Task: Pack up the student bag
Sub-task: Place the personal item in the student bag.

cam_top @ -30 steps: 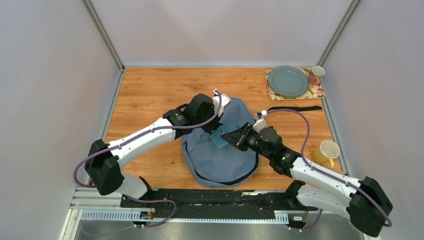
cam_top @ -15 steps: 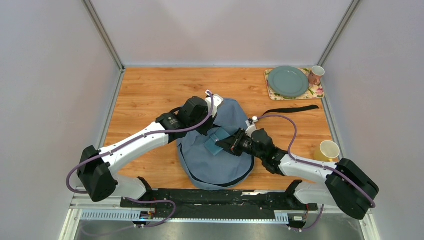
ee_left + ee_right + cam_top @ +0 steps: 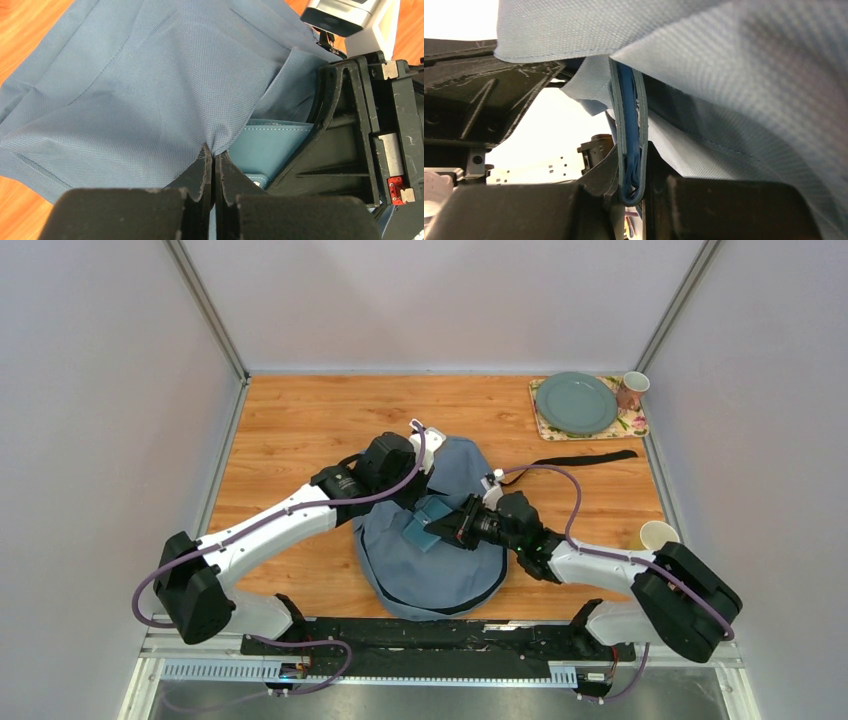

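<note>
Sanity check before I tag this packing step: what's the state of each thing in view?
student bag: lying on table, fabric edge pinched up.
left claw: shut on the bag's fabric.
right claw: shut on teal case.
teal case: held, partly under the lifted fabric.
plate: flat on placemat, bare.
mug: upright beside plate.
yellow cup: upright, partly hidden.

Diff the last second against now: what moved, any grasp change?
Right gripper pushed left, carrying the flat teal item deeper under the lifted flap of the student bag; its arm folded in. Left gripper shifted slightly left, tugging the bag top along. No grasp change: left stays pinched on fabric, right on the teal item. Plate, mug and yellow cup unmoved; strap slid slightly left.
</note>
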